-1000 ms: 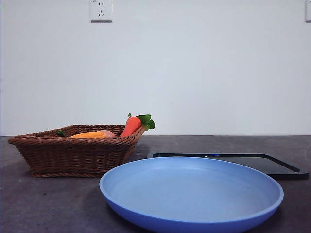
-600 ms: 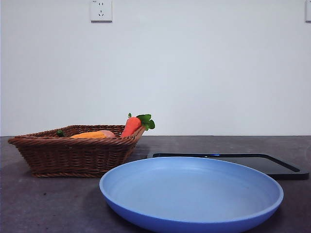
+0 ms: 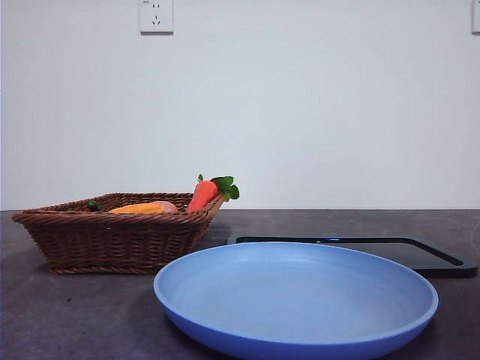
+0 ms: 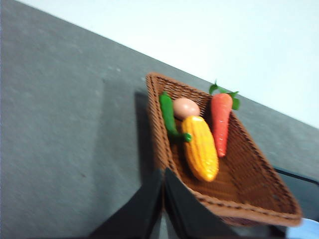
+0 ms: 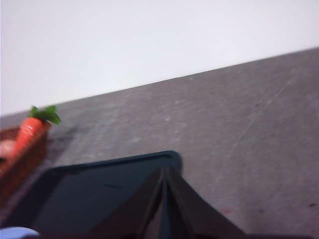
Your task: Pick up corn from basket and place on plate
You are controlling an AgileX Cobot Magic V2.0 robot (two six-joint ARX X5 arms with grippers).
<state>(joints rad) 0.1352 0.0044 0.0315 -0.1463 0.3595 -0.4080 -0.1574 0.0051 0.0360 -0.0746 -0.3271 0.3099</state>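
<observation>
Here the left gripper [image 4: 163, 199], jaws pressed together, hangs just outside the basket [image 4: 259, 209] rim; the corn [image 4: 200, 148] lies inside between a green pepper [image 4: 168, 115] and carrot [image 4: 220, 121]. The right gripper [image 5: 164, 199], also pinched closed, sits short of the black tray [image 5: 94, 194]. The plate [image 3: 296, 300] is cut off at the front.

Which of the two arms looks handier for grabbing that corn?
Probably the left. Its gripper hangs just outside the basket, shut, with the corn just ahead; the right gripper is short of the black tray, away from the basket.
</observation>
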